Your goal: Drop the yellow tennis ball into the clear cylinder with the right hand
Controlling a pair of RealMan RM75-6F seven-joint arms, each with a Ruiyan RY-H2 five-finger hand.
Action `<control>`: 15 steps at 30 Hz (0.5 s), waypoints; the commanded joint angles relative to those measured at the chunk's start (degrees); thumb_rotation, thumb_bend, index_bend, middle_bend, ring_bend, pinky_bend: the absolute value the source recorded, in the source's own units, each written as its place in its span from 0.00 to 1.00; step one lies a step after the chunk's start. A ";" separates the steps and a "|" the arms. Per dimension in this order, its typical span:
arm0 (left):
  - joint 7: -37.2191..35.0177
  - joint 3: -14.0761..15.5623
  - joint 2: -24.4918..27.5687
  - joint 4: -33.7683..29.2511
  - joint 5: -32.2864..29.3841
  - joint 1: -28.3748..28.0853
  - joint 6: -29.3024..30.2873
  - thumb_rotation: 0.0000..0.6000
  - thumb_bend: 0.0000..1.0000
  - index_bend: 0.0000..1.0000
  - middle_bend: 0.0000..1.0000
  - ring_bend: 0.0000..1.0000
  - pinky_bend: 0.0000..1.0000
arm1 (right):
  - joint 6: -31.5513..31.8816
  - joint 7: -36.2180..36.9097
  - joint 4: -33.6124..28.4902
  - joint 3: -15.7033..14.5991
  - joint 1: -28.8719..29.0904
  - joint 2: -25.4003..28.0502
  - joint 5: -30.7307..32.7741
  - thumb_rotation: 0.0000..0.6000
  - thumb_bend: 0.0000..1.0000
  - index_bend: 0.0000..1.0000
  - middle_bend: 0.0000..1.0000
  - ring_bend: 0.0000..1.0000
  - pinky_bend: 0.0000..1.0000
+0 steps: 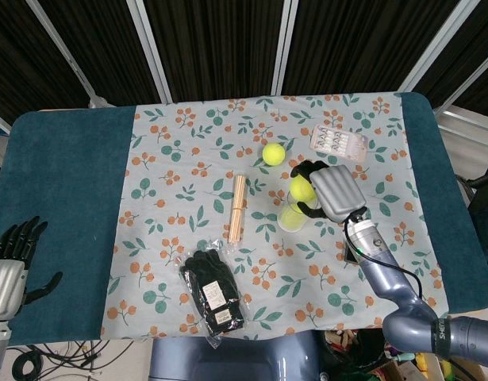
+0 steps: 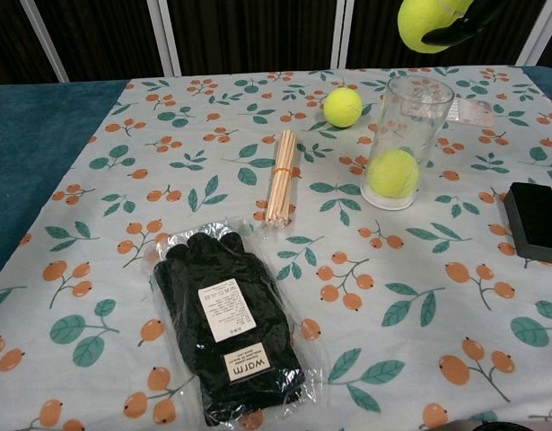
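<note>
My right hand (image 1: 329, 190) grips a yellow tennis ball (image 1: 301, 186) in its black fingers and holds it in the air above the clear cylinder (image 2: 404, 141). In the chest view that ball (image 2: 422, 22) hangs at the top edge, just over the cylinder's open rim, with only dark fingertips (image 2: 458, 30) of the hand showing. A second tennis ball (image 2: 393, 173) lies at the bottom of the upright cylinder. A third tennis ball (image 1: 274, 153) rests loose on the cloth behind it. My left hand (image 1: 9, 258) hangs open over the table's left front corner, empty.
A bundle of wooden sticks (image 2: 282, 175) lies left of the cylinder. A bagged pair of black gloves (image 2: 226, 321) sits near the front. A black box (image 2: 535, 221) is at the right, a blister pack (image 1: 340, 143) at the back right. Floral cloth (image 1: 188, 198) covers the teal table.
</note>
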 commanded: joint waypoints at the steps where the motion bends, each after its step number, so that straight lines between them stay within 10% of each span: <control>1: 0.05 -0.01 0.01 -0.01 -0.05 -0.08 -0.15 1.00 0.25 0.00 0.00 0.00 0.00 | -0.22 -0.16 0.08 -0.04 0.10 0.26 0.57 1.00 0.40 0.38 0.30 0.48 0.59; 15: 0.34 -0.15 0.16 0.09 -0.72 -0.54 -1.27 1.00 0.25 0.00 0.00 0.00 0.00 | -1.71 -0.39 2.63 -1.33 0.75 -1.27 2.50 1.00 0.35 0.22 0.27 0.42 0.54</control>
